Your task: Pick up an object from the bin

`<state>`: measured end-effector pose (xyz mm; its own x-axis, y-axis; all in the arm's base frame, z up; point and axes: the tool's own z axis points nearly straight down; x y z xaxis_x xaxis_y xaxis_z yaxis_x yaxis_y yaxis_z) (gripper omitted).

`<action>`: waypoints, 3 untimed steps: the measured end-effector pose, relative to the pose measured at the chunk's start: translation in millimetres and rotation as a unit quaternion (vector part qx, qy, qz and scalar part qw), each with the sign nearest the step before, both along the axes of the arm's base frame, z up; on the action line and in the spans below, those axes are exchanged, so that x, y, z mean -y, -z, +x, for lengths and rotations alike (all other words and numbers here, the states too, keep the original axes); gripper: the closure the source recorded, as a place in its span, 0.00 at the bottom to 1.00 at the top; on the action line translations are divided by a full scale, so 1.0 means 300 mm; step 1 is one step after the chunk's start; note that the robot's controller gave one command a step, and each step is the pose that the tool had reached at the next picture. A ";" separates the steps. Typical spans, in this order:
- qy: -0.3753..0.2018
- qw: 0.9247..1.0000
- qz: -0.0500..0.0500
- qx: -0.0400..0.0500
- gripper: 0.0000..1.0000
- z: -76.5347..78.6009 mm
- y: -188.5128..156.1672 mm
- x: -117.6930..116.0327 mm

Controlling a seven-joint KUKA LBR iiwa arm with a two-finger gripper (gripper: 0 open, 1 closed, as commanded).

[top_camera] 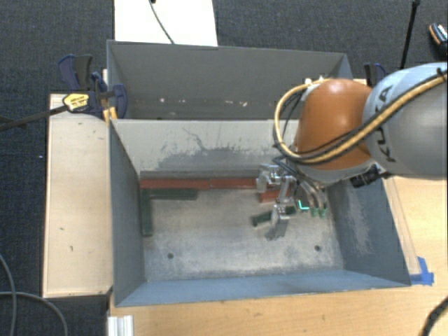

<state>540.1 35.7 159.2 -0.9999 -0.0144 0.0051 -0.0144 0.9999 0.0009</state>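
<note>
— Dark floor [42, 19] behind and to the left, pale wood in front and to the right. What sits nearest?

— The bin [231, 282], its near wall grey and bare. Just beyond that wall the gripper [278, 224] hangs low over the bin's scuffed bottom, pointing down and tilted a little toward the view's left.

— Spread or closed?

— I cannot tell; the tip is too small and dark against the metal.

— Which thing is it at?

— A small dark green piece [260, 220] lies on the bottom just beside the gripper, on its left in the view. Whether the two touch I cannot say, and nothing shows as held.

— And past it?

— Behind the gripper a long red-brown bar [199, 183] runs along the foot of the back wall, its right end reaching in under the wrist. Well to the left, a dark green L-shaped piece [145, 215] lies under the bar's other end.

— The arm itself?

— The arm [413, 131] comes in over the right rim and bends down into the bin. An orange cover [332, 124] caps the wrist above and behind the gripper, with yellow-and-black cables [283, 121] looped round it.

— Any writing?

— Black letters [383, 110] on the grey link, reading KUKA, partly crossed by a cable.
</note>
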 end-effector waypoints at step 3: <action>-0.057 0.998 -0.001 0.009 1.00 0.133 -0.331 0.085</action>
